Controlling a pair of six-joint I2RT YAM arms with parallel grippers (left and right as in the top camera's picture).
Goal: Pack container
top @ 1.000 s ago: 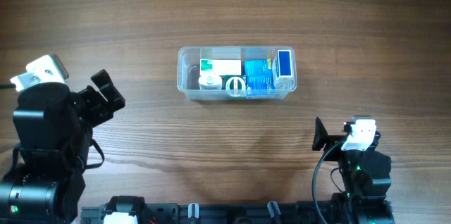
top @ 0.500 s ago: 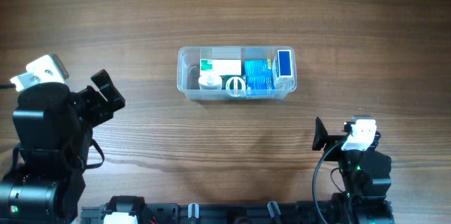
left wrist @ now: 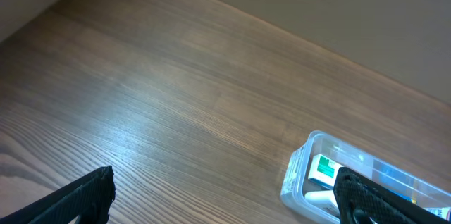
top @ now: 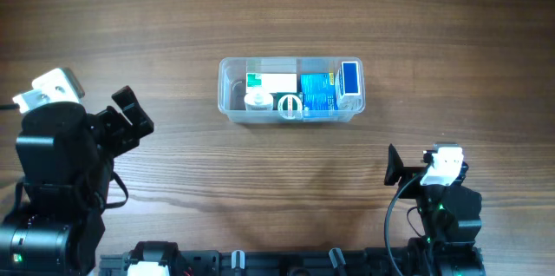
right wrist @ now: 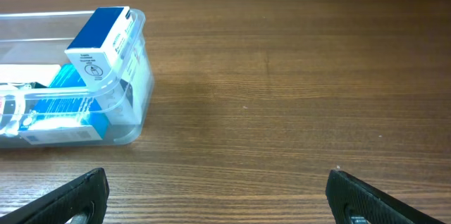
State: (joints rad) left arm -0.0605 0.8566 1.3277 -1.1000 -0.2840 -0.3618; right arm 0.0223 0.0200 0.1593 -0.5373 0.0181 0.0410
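in the middle of the wooden table (top: 434, 33) lies the container (top: 227, 94), a shallow clear tub with rounded corners, its long side running left to right. inside it, a white and green box (top: 270, 82) sits toward the left half, with a white bottle cap (top: 257, 100) at the near wall of the container. a light blue packet (top: 317, 94) lies right of centre. a blue and white box (right wrist: 99, 41) stands tilted at the right end of the container, its top above the rim.

the left gripper (left wrist: 225, 196) is released, its two black fingers spread wide at the bottom corners of the left wrist view and holding nothing. it is well apart from the container, off to the container's left and nearer the robot. from that wrist view only the container's left end shows, at the lower right.

the right gripper (right wrist: 217, 192) is also released and empty, fingers far apart. it is to the right of the container and nearer the robot, well clear of it, not touching. in its view the container's right end sits at the left, with bare wood in front of the fingers.
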